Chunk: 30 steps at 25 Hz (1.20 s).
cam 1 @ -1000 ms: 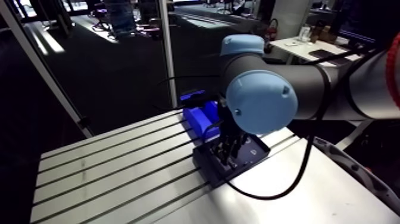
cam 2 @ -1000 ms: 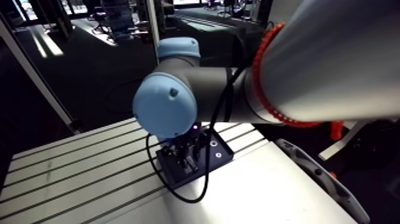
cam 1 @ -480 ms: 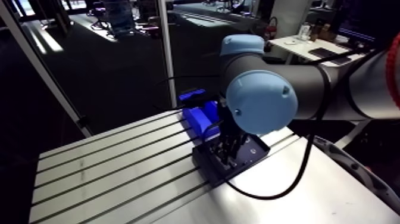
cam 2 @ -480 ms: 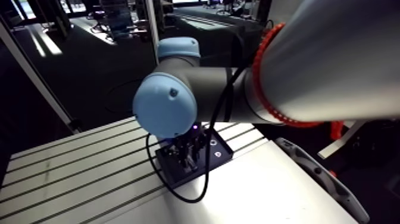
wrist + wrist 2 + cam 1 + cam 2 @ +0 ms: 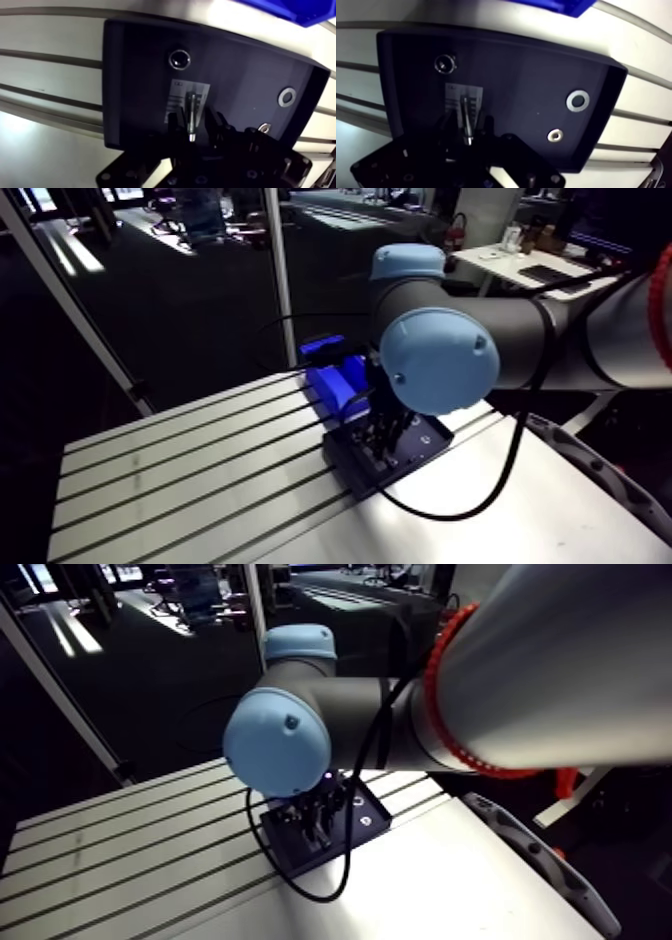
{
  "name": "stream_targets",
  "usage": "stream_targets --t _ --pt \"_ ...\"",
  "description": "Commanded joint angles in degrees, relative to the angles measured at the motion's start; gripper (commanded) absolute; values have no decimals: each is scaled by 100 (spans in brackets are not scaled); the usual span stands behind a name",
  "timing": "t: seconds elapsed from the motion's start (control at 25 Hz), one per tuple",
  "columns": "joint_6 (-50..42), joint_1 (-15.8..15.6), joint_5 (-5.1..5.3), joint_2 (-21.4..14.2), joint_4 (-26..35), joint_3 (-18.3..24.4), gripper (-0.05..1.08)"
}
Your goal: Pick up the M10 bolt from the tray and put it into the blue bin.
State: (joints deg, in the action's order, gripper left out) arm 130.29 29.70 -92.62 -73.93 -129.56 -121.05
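The table (image 5: 180,478) is carrying a black tray (image 5: 140,75), and the blue bin (image 5: 338,383) is sitting just beside it. The gripper (image 5: 192,122) is hanging low over the tray with its jaws standing apart. They are straddling the bolt (image 5: 190,102), which is lying on a white label (image 5: 175,90) in the tray.

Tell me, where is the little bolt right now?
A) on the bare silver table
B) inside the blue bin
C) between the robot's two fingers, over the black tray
C: the wrist view shows the bolt between the two fingers of the gripper, over the white label in the black tray. The blue bin is beyond the tray.
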Motion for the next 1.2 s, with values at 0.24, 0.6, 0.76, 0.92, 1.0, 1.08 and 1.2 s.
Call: stream_targets --t 0.24,0.6,0.76,0.92,1.0,1.08,1.2 --pt "1 2 -6 23 -22 -11 67" --pt "1 2 -6 23 -22 -20 71" --pt "1 2 -6 23 -22 -20 73" --pt "10 2 -6 23 -22 -20 75" --pt "10 2 -6 23 -13 -20 75" --pt "10 -7 -6 23 -13 -20 76" --pt "45 2 -6 23 -22 -20 78"
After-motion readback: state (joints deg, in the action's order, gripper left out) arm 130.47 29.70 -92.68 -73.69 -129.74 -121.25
